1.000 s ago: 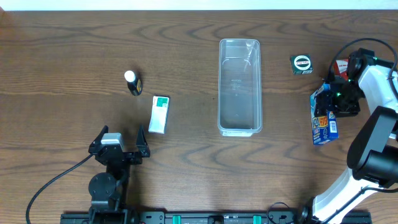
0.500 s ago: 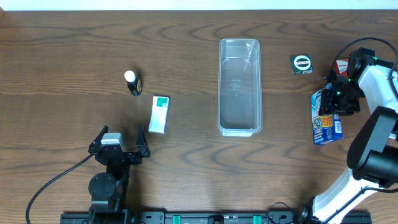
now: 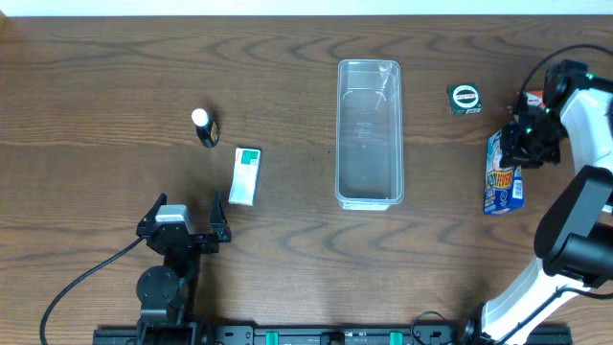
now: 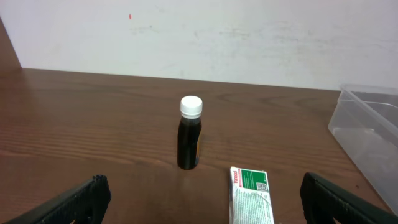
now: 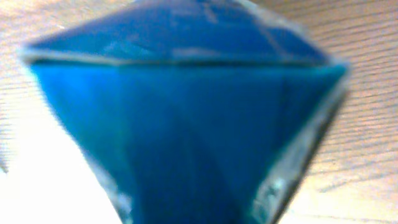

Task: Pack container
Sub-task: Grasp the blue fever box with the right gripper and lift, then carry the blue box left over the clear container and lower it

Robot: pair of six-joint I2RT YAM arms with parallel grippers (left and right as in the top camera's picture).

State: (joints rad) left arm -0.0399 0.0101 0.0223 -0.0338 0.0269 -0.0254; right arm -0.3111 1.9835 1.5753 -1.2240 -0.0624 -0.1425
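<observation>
The clear container lies empty in the middle of the table, and its corner shows in the left wrist view. At the far right my right gripper is shut on the upper end of a blue box. That box fills the right wrist view as a blur and hides the fingers. My left gripper stands open near the front edge with nothing in it. Its fingertips frame a dark bottle with a white cap and a green-and-white box.
The bottle stands left of the container, and the green-and-white box lies flat beside it. A small dark green box with a round label sits right of the container. A red box is partly hidden behind the right arm.
My right gripper has closed on the blue box and shifted right and away from me. The box has swung with it to lie nearly straight. The left arm has not moved.
</observation>
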